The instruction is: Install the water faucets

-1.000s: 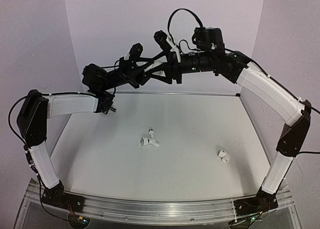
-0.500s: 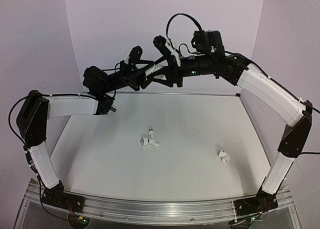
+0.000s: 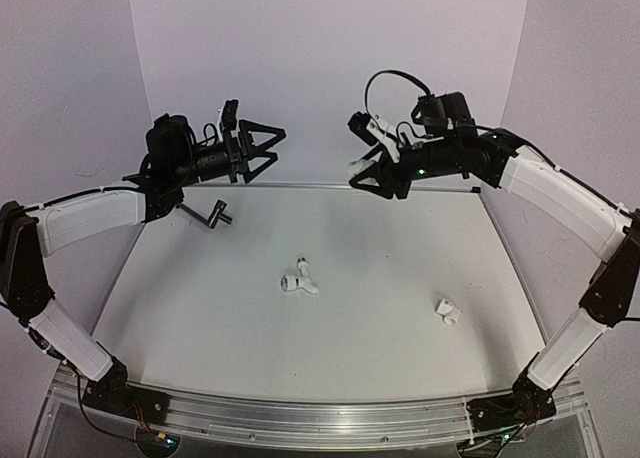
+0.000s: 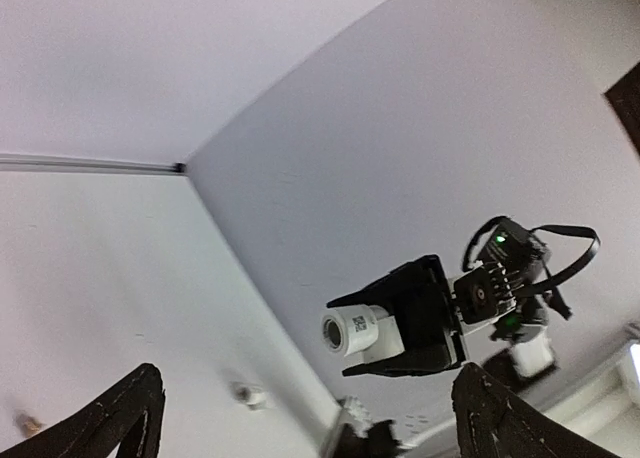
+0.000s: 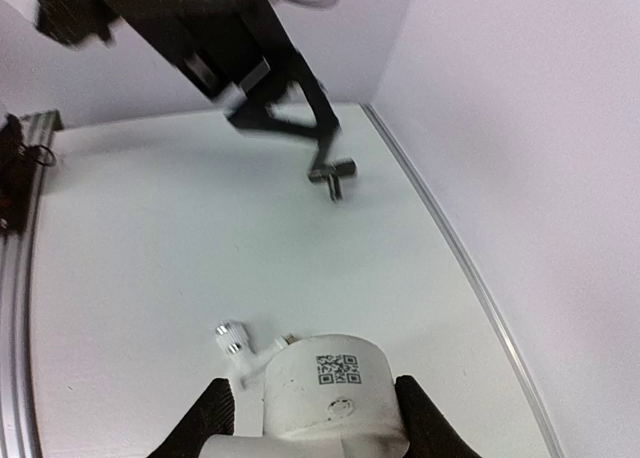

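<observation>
One water faucet (image 3: 299,279), a white tap body with a round knob and spout, lies mid-table and also shows as the faucet (image 5: 240,340) just beyond the right fingers. A short white fitting (image 3: 447,312) lies to the right. My right gripper (image 3: 364,173) hangs high at the back, shut on a white cylindrical part (image 5: 330,388) with a QR label. My left gripper (image 3: 274,148) is raised at the back left, open and empty, facing the right one. In its own view, the left gripper (image 4: 305,378) sees that cylindrical part (image 4: 362,332) well ahead of its spread fingers.
A dark metal crank-shaped bar (image 3: 211,214) lies on the white table at the back left, under the left arm; it also appears as the bar (image 5: 332,173). A raised rim (image 3: 330,186) runs along the table's back edge, and an aluminium rail (image 3: 300,410) borders the near edge.
</observation>
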`<state>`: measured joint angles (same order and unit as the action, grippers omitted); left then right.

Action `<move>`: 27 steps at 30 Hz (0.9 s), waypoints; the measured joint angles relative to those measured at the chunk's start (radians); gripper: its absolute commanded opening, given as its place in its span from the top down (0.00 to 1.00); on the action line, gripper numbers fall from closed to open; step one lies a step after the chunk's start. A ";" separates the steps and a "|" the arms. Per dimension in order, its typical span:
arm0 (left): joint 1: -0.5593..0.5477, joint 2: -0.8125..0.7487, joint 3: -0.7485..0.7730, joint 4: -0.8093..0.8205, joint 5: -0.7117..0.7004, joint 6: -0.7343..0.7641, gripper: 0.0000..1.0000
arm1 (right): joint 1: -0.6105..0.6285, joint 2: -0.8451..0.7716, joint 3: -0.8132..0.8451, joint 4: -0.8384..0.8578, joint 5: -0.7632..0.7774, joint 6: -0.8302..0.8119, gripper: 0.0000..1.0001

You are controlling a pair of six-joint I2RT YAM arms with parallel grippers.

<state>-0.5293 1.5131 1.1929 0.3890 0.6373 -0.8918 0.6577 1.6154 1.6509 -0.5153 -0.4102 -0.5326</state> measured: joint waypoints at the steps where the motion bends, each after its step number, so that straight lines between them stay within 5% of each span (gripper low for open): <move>1: -0.006 -0.015 0.018 -0.103 -0.079 0.072 0.00 | -0.012 0.000 -0.032 -0.006 0.032 -0.011 0.77; 5: -0.021 -0.045 0.033 -0.319 -0.321 0.216 0.00 | -0.044 0.019 -0.182 -0.044 0.183 -0.055 0.76; 10: -0.019 -0.064 -0.061 -0.364 -0.487 0.268 0.00 | -0.040 0.082 -0.300 -0.094 0.305 -0.085 0.75; 18: -0.024 0.022 -0.018 -0.473 -0.511 0.255 0.00 | -0.040 0.235 -0.328 -0.087 0.349 -0.107 0.72; 27: -0.062 0.148 0.019 -0.579 -0.547 0.184 0.00 | -0.039 0.346 -0.371 -0.044 0.365 -0.111 0.58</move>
<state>-0.5913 1.6607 1.2123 -0.1895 0.0905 -0.7079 0.6182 1.9612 1.2797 -0.5594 -0.0452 -0.6437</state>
